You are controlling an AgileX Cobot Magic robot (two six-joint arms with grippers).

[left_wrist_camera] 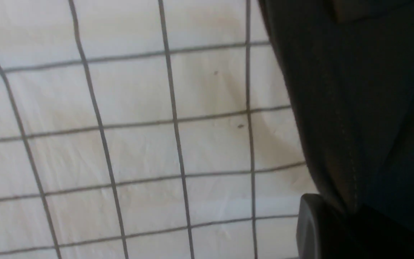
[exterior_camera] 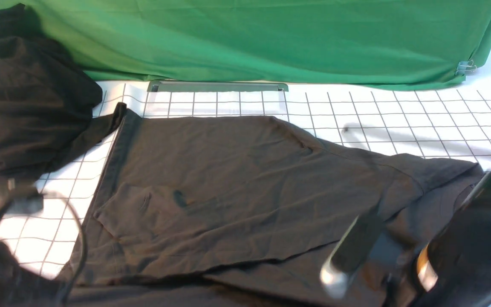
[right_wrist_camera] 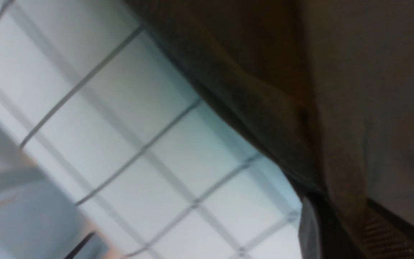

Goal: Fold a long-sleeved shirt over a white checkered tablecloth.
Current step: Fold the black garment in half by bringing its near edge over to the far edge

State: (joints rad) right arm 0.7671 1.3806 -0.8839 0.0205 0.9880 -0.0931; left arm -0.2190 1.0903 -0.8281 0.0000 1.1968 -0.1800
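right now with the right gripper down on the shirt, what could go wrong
The right gripper seems to pinch only the edge of the long-sleeved shirt, so it could slip out or lift one layer only. The black cloth pile touches the shirt's far left corner and may get dragged along.

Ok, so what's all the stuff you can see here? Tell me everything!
long-sleeved shirt: one, dark charcoal-brown, spread across the middle of the tablecloth
white checkered tablecloth: one, white with thin dark lines, under the shirt
black cloth: one heap, black, far left
green fabric: one, green, along the back
clip: one, silvery, on the green fabric's right end
grey strip: one, grey, at the green fabric's lower edge
left gripper: one, black, shut, at the shirt's edge
right gripper: one, black, near right, shut on shirt cloth
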